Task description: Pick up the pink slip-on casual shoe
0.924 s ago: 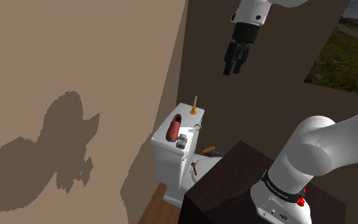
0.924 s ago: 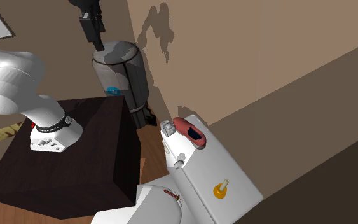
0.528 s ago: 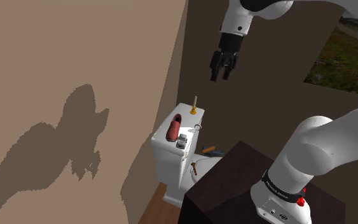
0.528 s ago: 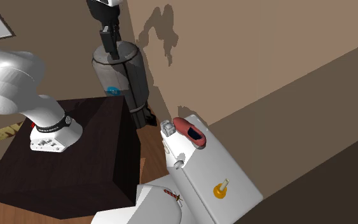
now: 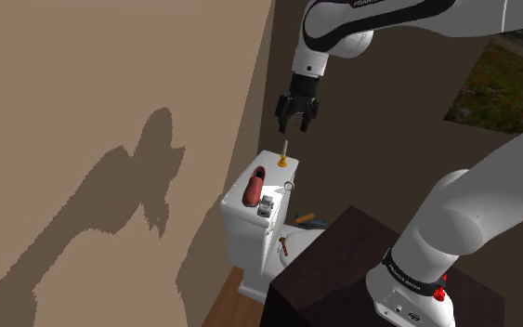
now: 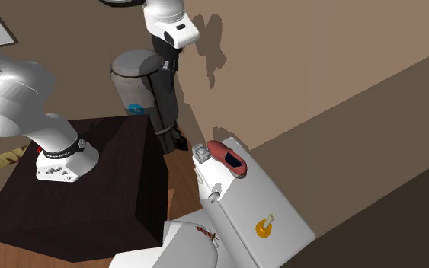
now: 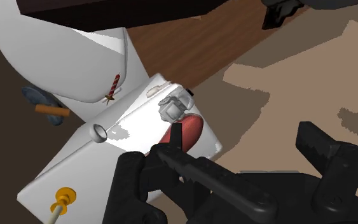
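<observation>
Toilet tank [image 5: 243, 232] by a tan wall [image 5: 111, 93]; the reddish shoe [image 5: 253, 189] lies there, well below my spread hand [image 5: 296, 119].

The shoe [image 5: 253, 189] is dull red rather than pink, with its dark opening facing up. It lies flat on its sole at one end of the toilet tank lid [image 5: 274, 176], along the lid's rear edge.

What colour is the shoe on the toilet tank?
The shoe is dark red, clearest in the second exterior view.
</observation>
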